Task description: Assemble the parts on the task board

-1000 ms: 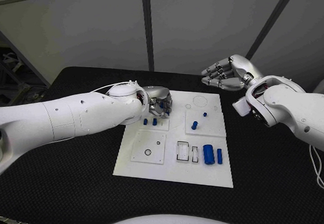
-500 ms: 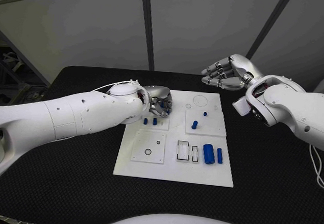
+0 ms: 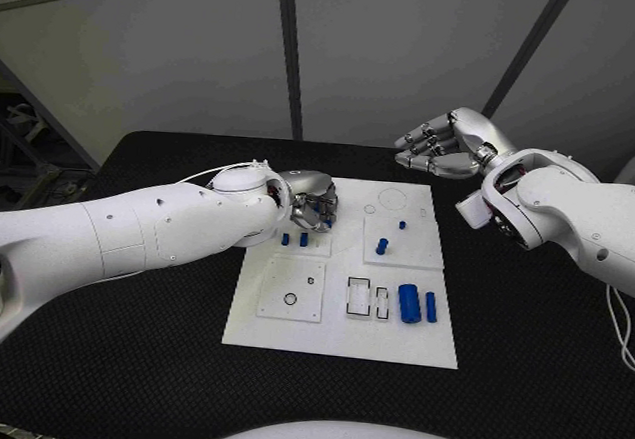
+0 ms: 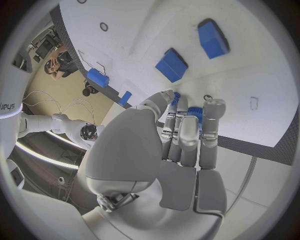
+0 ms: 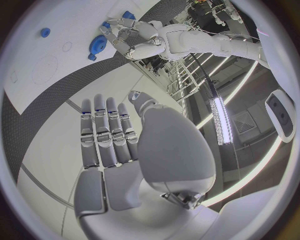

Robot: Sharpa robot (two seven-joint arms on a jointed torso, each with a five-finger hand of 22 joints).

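Note:
The white task board (image 3: pixel 343 326) lies mid-table. My left hand (image 3: pixel 313 201) hovers over its far left corner, fingers curled down. In the left wrist view the fingertips (image 4: pixel 212 107) pinch a small ridged blue part (image 4: pixel 194 111) just above the board (image 4: pixel 250 60). Two short blue parts (image 3: pixel 293 239) stand in the board close below that hand. A blue part (image 3: pixel 381 245) and a smaller one (image 3: pixel 401 225) sit in the far right panel. Two long blue parts (image 3: pixel 417 304) lie side by side nearer me. My right hand (image 3: pixel 443 143) is raised beyond the far right corner, fingers straight and holding nothing.
A square panel with a small ring hole (image 3: pixel 290 298) and two empty rectangular slots (image 3: pixel 367 297) are on the near half of the board. Black table (image 3: pixel 122 348) surrounds the board on all sides. Grey wall panels stand behind the table.

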